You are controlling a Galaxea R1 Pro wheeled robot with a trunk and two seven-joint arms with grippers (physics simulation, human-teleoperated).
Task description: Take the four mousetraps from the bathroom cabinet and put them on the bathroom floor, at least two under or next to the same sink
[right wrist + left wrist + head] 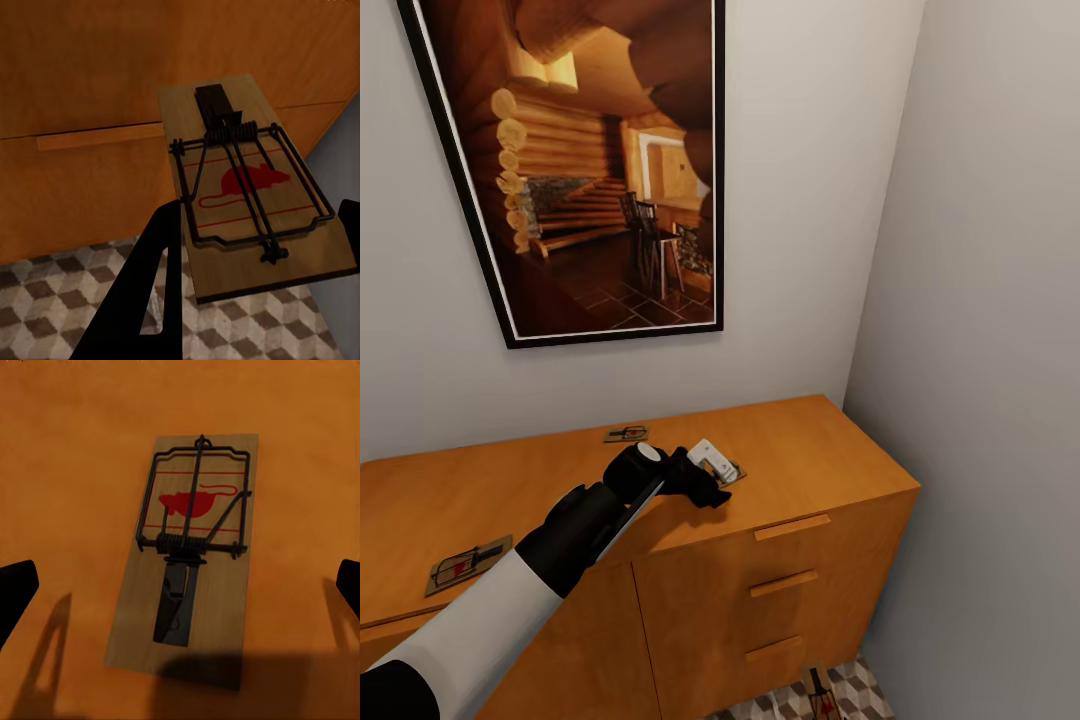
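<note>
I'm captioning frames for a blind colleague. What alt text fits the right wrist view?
A wooden mousetrap with a red mouse print and black wire bar is held in the right claw, above cube-patterned floor tiles, in front of the orange-brown cabinet and its bar handle.

No readable text; mousetrap (187,555) bears only red mouse emblem.

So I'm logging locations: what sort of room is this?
Probably a home interior, room type unclear: a wooden cabinet against a plain wall, a framed cabin picture above it, and cube-patterned floor tiles.
</note>
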